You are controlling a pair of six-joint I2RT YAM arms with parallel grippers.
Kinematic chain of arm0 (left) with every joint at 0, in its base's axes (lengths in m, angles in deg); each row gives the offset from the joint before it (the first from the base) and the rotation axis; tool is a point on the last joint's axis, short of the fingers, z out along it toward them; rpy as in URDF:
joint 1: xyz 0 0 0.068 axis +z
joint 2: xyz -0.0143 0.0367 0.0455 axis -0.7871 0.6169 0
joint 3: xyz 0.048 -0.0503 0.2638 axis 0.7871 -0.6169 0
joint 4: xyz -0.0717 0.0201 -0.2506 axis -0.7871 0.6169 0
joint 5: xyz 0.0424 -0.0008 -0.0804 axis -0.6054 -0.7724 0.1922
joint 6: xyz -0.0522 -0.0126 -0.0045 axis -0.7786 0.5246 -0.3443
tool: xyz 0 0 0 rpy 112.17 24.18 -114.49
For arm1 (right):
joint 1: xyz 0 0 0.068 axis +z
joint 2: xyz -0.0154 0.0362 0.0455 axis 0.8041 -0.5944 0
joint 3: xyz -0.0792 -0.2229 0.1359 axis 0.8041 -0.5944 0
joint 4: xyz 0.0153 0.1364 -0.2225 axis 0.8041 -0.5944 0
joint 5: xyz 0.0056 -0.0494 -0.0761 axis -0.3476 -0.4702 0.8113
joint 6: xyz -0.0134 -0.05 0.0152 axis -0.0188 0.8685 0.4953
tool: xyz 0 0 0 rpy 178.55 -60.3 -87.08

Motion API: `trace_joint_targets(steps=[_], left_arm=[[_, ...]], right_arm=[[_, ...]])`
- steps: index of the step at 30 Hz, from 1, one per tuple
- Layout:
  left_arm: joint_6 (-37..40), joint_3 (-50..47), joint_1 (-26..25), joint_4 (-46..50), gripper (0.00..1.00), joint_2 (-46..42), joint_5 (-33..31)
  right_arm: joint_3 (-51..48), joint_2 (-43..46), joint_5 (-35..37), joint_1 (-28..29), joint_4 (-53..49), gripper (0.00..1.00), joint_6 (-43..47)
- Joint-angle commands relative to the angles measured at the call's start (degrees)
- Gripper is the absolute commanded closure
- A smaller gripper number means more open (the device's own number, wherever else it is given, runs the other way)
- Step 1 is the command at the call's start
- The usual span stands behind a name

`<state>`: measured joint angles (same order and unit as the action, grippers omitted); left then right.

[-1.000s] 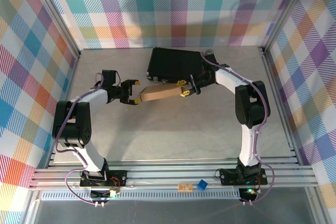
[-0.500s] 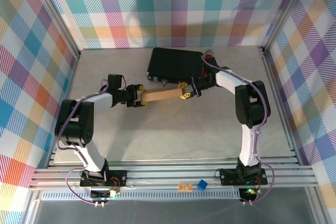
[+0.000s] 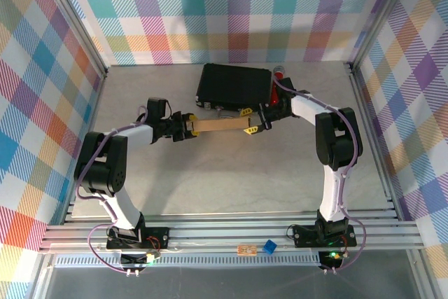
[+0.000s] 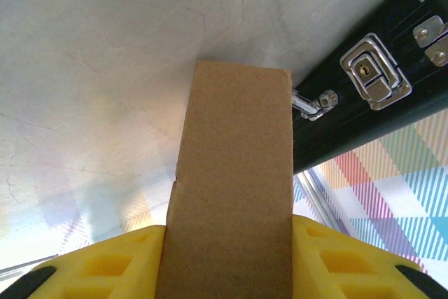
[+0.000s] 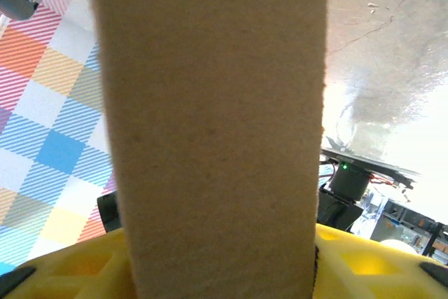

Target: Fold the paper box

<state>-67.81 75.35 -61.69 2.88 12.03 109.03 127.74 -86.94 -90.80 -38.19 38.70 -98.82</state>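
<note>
The paper box is appearing in the top view as a thin brown strip. It is lying level across the middle of the table, just in front of the black hard case, and is reaching from one gripper to the other. Whether it is touching the table I cannot tell. The left gripper is clamping the left end of the strip. Its wrist camera is giving what the top view does not: the broad plain cardboard face is running away from the lens between the yellow fingers, which are sitting tight against both long edges, and the far end is coming near the silver latch of the case. The right gripper is standing at the other end, and from above its tips are looking a little wider than the strip. In the right wrist view the cardboard is covering the inner sides of the fingertips, so I cannot tell whether this gripper is grasping the box or has let go. The checked wall is showing beside the cardboard there.
</note>
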Motion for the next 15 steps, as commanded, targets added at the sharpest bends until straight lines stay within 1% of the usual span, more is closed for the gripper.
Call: trace_joint_targets(steps=[1,4,8,10,15], left_arm=[[-1.8,-0.2,-0.6,1.0,0.74,-3.2,0.9],[-1.7,0.0,-0.6,3.3,0.77,-4.4,0.4],[-0.9,0.9,-0.6,8.2,0.79,-5.9,-0.1],[0.5,1.6,-0.6,11.2,0.80,-6.4,-0.1],[3.0,1.9,-0.4,18.0,0.80,-8.3,-0.5]], right_arm=[[-0.2,-0.2,0.1,0.0,-1.9,0.39,2.0],[0.6,0.2,1.5,-0.3,-4.4,0.36,4.2],[2.2,2.1,5.3,-1.2,-9.0,0.31,8.5],[2.6,4.0,7.9,-2.0,-11.0,0.29,10.9],[2.3,10.7,15.1,-4.6,-12.3,0.28,16.1]])
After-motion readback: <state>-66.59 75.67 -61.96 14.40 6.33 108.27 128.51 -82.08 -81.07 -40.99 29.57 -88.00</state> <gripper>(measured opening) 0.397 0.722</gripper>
